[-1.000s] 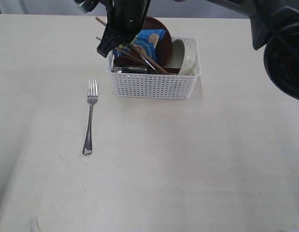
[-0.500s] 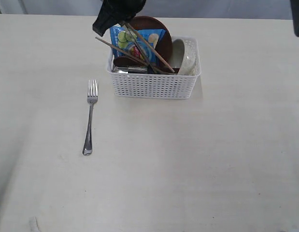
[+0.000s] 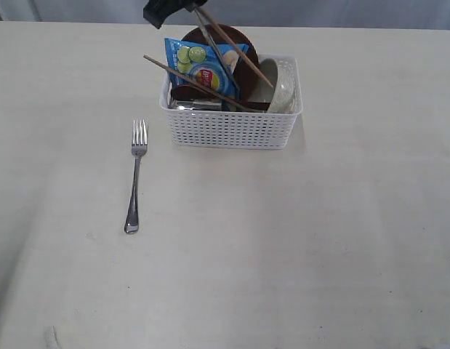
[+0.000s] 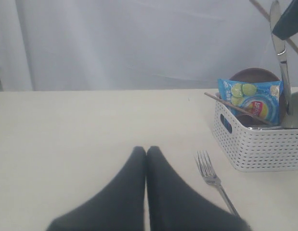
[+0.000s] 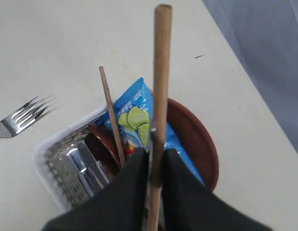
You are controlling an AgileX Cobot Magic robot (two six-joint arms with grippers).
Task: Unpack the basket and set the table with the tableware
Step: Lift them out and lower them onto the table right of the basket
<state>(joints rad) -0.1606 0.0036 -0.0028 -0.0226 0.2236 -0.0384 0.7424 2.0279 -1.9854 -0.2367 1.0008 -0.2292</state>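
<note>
At the far side of the table (image 3: pixel 297 240) stands the white basket (image 3: pixel 232 132). In it are the off-white bowl (image 3: pixel 283 83), brown plate (image 3: pixel 243 40), a blue chip bag (image 3: pixel 203 69), a steel cup (image 5: pixel 74 168) and the dark red spoon (image 5: pixel 101 139). My right gripper (image 3: pixel 170 9) hangs above the basket's far left corner, shut on one chopstick (image 5: pixel 161 72) and the steel knife (image 4: pixel 280 53), whose lower ends still reach into the basket. The second chopstick (image 3: pixel 188 78) leans across the basket. The fork (image 3: pixel 136 178) lies left of it. My left gripper (image 4: pixel 146 150) is shut, empty, high over the table.
A pale curtain (image 4: pixel 139 43) hangs behind the table's far edge. The basket sits near that edge. The fork lies about a hand's width from the basket's left wall.
My right gripper has risen and moved away from the basket, lifting the knife and one chopstick. The chip bag now shows more fully.
</note>
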